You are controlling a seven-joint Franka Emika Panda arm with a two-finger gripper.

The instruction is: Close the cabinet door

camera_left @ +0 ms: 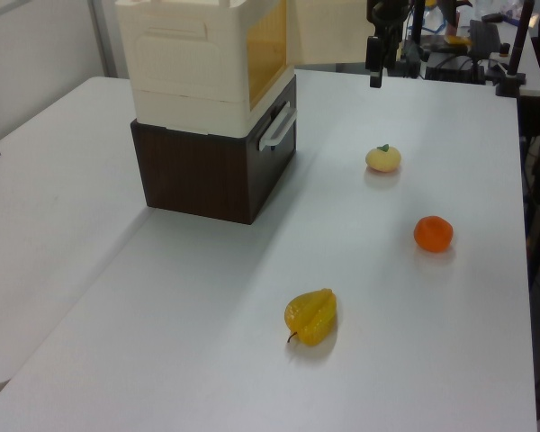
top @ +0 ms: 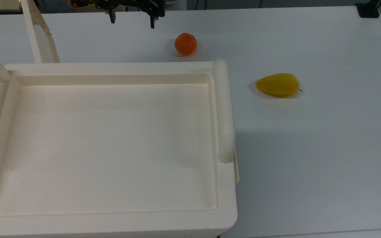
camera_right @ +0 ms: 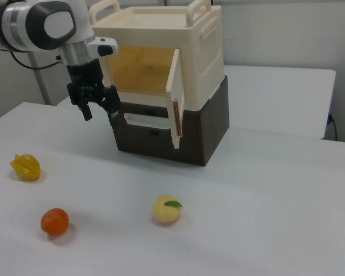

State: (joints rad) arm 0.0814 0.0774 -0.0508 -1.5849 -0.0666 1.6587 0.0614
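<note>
Right now the end effector [camera_right: 96, 110], fingers spread and empty, hangs at about nine o'clock from the door [camera_right: 175, 99], which stands edge-on and swung open in the right view.

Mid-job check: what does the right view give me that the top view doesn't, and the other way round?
Right view: the cabinet's open interior, the dark base beneath it, and a pale peach-like fruit. Top view: the cabinet's recessed top tray and a black mount at the table's far corner. Both: the open cabinet door, the open pincer, the orange and the yellow ridged fruit.
</note>
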